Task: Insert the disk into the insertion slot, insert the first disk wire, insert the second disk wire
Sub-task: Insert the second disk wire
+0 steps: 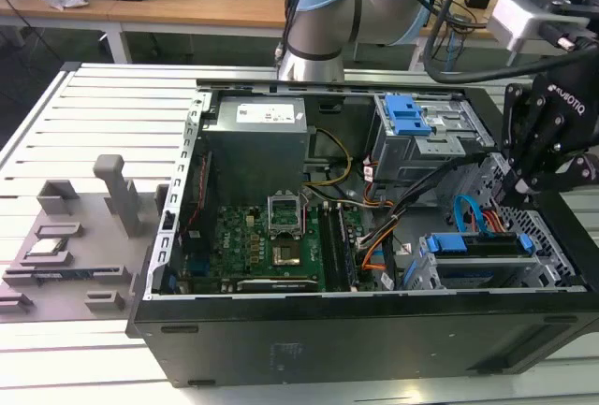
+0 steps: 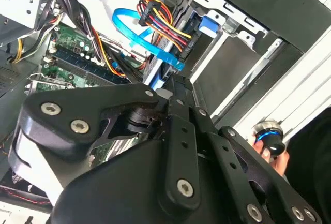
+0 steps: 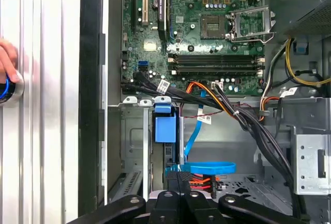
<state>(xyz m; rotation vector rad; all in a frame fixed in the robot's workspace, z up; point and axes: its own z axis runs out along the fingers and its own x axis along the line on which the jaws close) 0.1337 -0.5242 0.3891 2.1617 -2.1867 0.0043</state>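
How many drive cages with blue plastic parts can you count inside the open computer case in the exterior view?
2: a taller grey cage at the back, toward the exterior view's right, and a low silver cage nearer the front. Others may be hidden.

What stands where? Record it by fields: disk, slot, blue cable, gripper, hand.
disk: seated in the slot, blue carrier on it
slot: low silver cage, exterior view's right
blue cable: looped over the disk's end, beside the wire bundle
gripper: at the cable's end by the disk
hand: on a blue-lit knob outside the case
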